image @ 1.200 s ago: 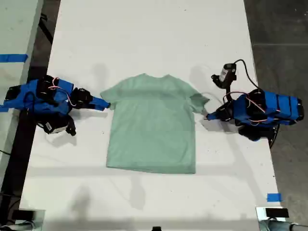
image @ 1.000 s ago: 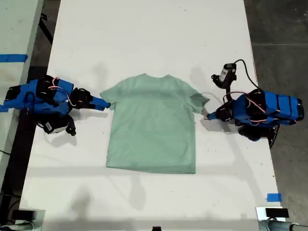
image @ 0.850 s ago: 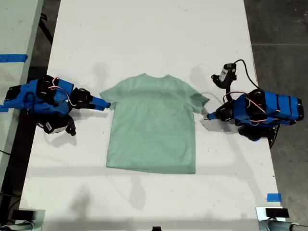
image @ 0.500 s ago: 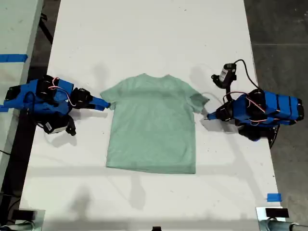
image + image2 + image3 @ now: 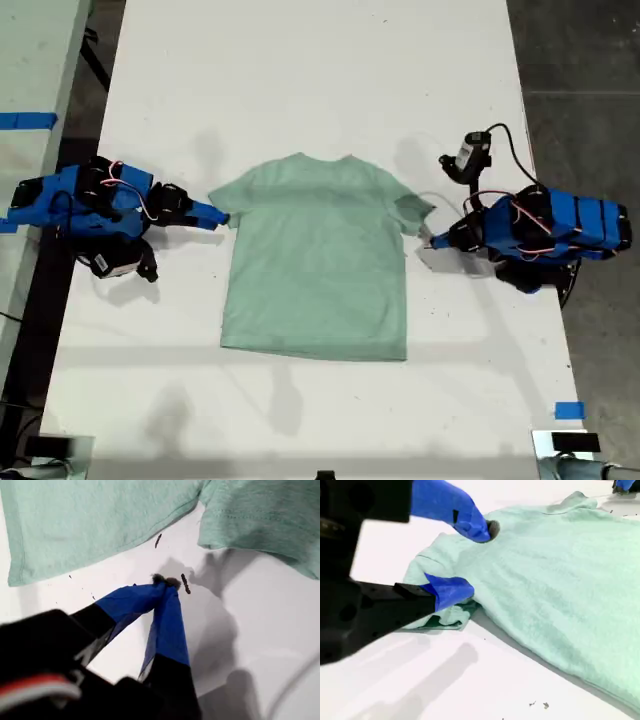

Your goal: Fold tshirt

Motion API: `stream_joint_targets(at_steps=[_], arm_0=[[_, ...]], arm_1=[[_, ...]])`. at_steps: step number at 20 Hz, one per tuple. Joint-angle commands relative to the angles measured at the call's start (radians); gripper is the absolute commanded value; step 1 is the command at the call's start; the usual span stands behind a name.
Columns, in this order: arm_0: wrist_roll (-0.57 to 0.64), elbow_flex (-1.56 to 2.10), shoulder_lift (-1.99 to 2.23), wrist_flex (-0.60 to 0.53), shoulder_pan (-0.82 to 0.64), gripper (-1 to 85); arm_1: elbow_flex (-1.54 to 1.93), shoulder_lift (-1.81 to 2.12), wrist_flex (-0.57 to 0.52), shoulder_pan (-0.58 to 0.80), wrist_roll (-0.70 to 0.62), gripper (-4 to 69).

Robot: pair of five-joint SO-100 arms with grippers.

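Gripper count is two: my first gripper [image 5: 167,582] closed empty, my second gripper [image 5: 467,562] open above one tshirt's [image 5: 315,258] sleeve.

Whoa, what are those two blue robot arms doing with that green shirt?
They are getting set to fold the tshirt, which lies flat and unfolded on the white table. My second end effector, at the exterior view's left, is open with its jaws above one sleeve. My first end effector, at the exterior view's right, is shut and empty, with its tip beside the other sleeve. No fold is made yet.
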Motion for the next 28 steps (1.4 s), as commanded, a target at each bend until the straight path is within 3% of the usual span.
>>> stream_joint_targets(at_steps=[1,13,17,21,23,24,25,26,27,28], arm_0=[[-0.012,0.003,0.107,0.002,0.026,16.2],[-0.012,0.002,0.107,0.003,0.037,16.2],[-0.012,0.0,0.107,-0.094,0.161,16.1],[-0.012,0.0,0.109,-0.135,0.114,16.1],[-0.008,0.0,0.109,-0.115,0.109,0.1],[-0.037,-0.002,0.109,-0.129,0.091,0.1],[-0.147,-0.002,0.109,-0.115,0.083,0.1],[-0.172,-0.002,0.109,-0.16,0.104,0.1],[-0.172,-0.002,0.109,-0.212,0.132,0.1],[-0.164,-0.002,0.109,-0.239,0.137,6.6]], arm_1=[[-0.009,0.106,0.035,0.008,0.003,-1.2],[-0.009,0.106,0.035,0.008,0.003,-1.2],[-0.009,0.106,0.035,0.008,0.003,-1.2],[-0.009,0.106,0.035,0.008,0.003,-1.2],[-0.009,0.106,0.035,0.008,0.003,-1.2],[-0.009,0.106,0.035,0.008,0.003,-1.2],[-0.009,0.106,0.035,0.008,0.003,-1.2],[-0.009,0.106,0.035,0.008,0.017,-1.3],[-0.009,0.106,0.035,0.014,0.121,-1.0],[-0.009,0.106,0.035,0.043,0.313,-0.7]])
